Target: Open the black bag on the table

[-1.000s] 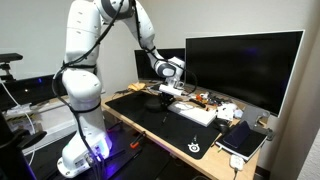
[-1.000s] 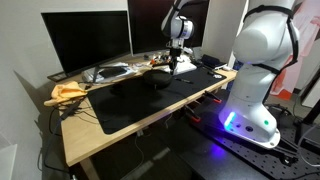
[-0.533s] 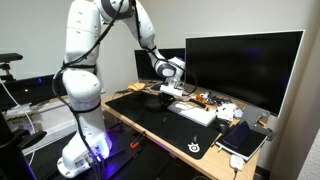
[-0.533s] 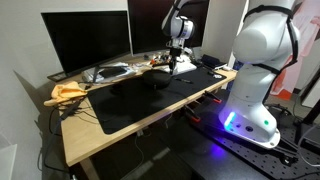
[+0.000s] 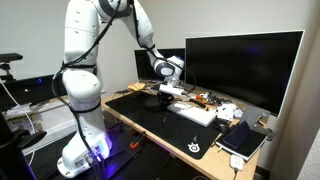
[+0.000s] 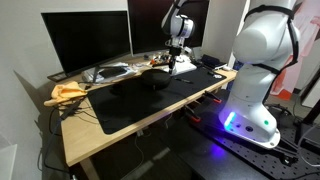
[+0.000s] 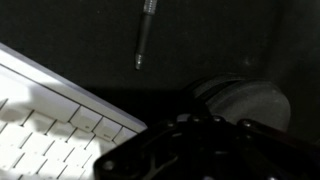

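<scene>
My gripper [image 5: 167, 93] hangs low over the black mat on the table [image 5: 150, 135], just beside the end of a white keyboard [image 5: 195, 113]; it also shows in the other exterior view [image 6: 172, 67]. A small low dark shape that may be the black bag [image 5: 139, 88] lies on the mat, right beside the gripper. In the wrist view the gripper [image 7: 196, 140] is a dark mass at the bottom, and its jaws cannot be made out. A rounded grey object [image 7: 245, 100] lies right by it.
A large monitor [image 5: 243, 68] stands behind the keyboard. A dark notebook with a white edge [image 5: 243, 139] lies near the desk's end. A pen [image 7: 146, 30] lies on the mat. Clutter [image 6: 120, 70] and a yellow cloth [image 6: 68, 92] sit by the monitors.
</scene>
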Controlling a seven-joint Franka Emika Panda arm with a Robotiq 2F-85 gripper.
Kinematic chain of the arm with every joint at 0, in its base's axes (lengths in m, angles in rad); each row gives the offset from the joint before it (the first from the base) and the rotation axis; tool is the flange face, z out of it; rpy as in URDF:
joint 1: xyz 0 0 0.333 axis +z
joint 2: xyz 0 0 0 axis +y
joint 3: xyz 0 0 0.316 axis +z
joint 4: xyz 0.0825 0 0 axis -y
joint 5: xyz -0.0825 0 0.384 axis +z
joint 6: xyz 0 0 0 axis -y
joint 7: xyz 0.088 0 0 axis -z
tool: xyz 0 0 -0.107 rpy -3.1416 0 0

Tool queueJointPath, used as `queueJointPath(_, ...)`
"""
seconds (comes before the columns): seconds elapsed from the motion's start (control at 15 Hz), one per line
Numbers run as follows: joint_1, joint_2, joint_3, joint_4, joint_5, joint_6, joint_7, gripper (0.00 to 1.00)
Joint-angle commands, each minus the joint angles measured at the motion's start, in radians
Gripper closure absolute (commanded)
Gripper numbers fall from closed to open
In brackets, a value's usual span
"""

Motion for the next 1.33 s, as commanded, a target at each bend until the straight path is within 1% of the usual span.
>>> queueJointPath(0.0, -0.007, -0.083, 0.012, -0.062, 0.051, -0.004, -0.065, 1.0)
queueJointPath(0.27, -0.003, -0.155, 0.0, -0.102, 0.109, -0.016, -0.142, 1.0)
queueJointPath(0.53, 0.019, -0.222, -0.017, -0.139, 0.145, -0.023, -0.2, 1.0)
queueJointPath(1.27, 0.112, -0.339, -0.038, -0.211, 0.135, -0.016, -0.219, 1.0)
